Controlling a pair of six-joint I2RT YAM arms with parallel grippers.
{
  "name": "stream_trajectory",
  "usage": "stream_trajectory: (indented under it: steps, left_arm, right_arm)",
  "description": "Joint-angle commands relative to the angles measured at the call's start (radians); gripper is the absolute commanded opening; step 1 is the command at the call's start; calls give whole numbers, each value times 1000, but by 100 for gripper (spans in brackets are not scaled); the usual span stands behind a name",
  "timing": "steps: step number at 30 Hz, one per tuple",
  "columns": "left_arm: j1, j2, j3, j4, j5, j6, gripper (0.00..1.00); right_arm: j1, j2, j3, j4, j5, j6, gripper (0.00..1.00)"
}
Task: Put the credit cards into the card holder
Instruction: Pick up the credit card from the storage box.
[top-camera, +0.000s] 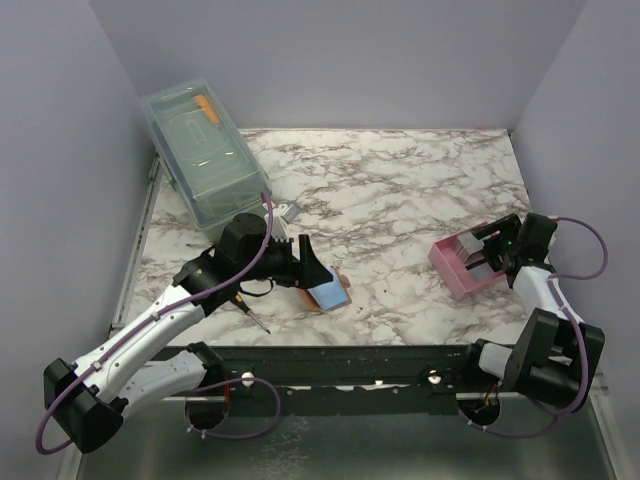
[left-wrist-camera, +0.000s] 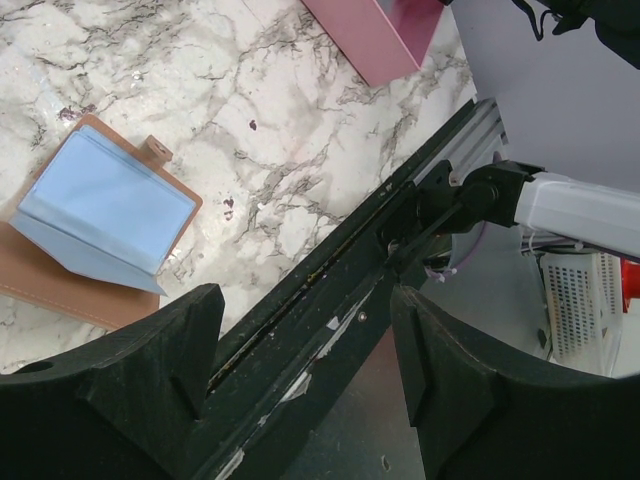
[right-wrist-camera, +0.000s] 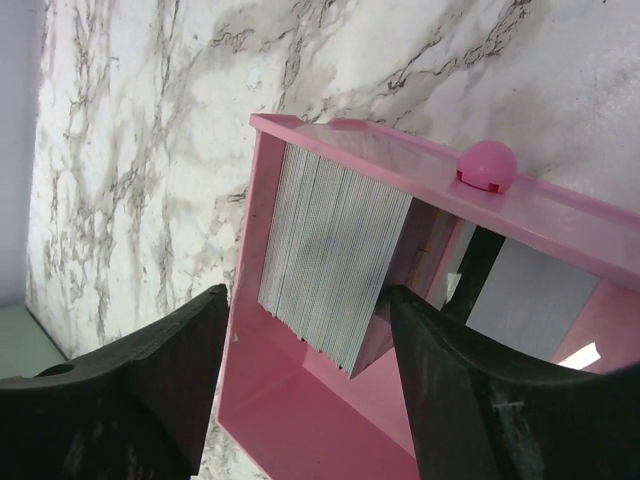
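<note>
Two sets of jaws, and both stand apart with nothing held. Your right gripper (right-wrist-camera: 310, 385) is partly open, its black fingers (right-wrist-camera: 140, 390) flanking the credit cards (right-wrist-camera: 330, 250) in the wrist view; neither pad can be seen touching the stack. Those cards stand on edge as one tight grey-white pack (edge-on, their colours cannot be told), leaning inside the pink tray (right-wrist-camera: 300, 430) toward the wall on that camera's left. Deeper inside the same tray you have a grey card lying flat, with a black magnetic stripe (right-wrist-camera: 525, 300), and a round pink knob (right-wrist-camera: 487, 165) sits on the tray's far rim.

Your left gripper (left-wrist-camera: 305, 370) is open wide as well, and empty; between its fingers you see only the table's dark front rail (left-wrist-camera: 330, 290). The card holder (left-wrist-camera: 100, 215) lies just beside that gripper, off its left finger in the wrist view. From above it sits to the left of the pink tray, well apart from it, flat on the marble table (top-camera: 400, 190) near the front edge. It is spread open: tan leather outside, pale blue lining facing up, a small tan strap tab (left-wrist-camera: 155, 148) poking from one edge.

Farther left of the pink tray, toward the back corner, a clear plastic box (top-camera: 200, 150) sits by the side wall, with something orange showing inside.
</note>
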Motion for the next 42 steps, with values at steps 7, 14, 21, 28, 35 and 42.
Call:
stream_trajectory:
  steps: [7, 14, 21, 28, 35, 42]
  left_arm:
    - [3, -20, -15, 19, 28, 3, 75]
    - [3, -21, -18, 19, 28, 3, 75]
    - [3, -19, -17, 19, 30, 3, 75]
    - [3, -18, -17, 19, 30, 3, 75]
    - [3, -16, -16, 19, 31, 3, 75]
    - [3, -12, -15, 19, 33, 5, 75]
  right_arm:
    - [-16, 28, -13, 82, -43, 20, 60]
    - [-17, 18, -19, 90, -63, 27, 40]
    - [-18, 24, -16, 79, -64, 24, 25]
    - [-17, 40, -9, 74, -71, 12, 11]
    - [-17, 52, -7, 59, -54, -6, 22]
    - [-19, 73, -19, 60, -30, -15, 35]
